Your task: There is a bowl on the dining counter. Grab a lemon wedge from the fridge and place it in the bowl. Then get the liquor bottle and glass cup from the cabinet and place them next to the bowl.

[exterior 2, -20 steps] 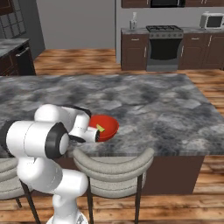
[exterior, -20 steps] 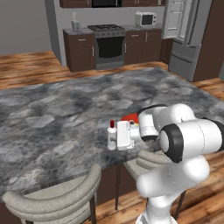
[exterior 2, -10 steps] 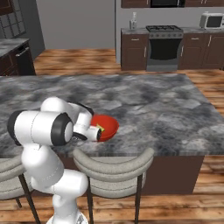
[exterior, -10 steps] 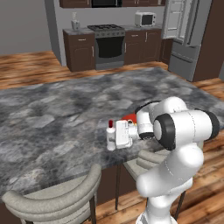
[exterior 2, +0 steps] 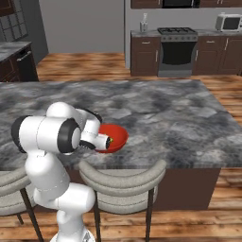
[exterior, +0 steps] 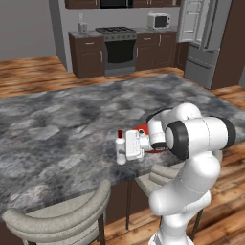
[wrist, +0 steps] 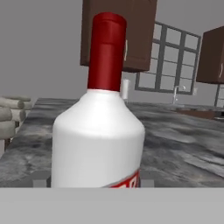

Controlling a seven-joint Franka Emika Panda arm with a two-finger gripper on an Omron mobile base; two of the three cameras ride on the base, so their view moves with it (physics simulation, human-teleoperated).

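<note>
End effector (exterior: 125,148) fingertips hidden, bottle (exterior: 120,148) close

base views flank counter (exterior: 57,124), hand view close

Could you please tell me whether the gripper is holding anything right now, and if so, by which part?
It cannot be told: the gripper is level with the body of the white, red-capped liquor bottle, upright on the grey marble counter, but contact is unclear.

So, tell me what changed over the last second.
The arm's elbow swung higher and forward; the gripper stayed at the upright liquor bottle on the counter. Whether it lets go can't be told. The red bowl and the bottle kept their places.
</note>
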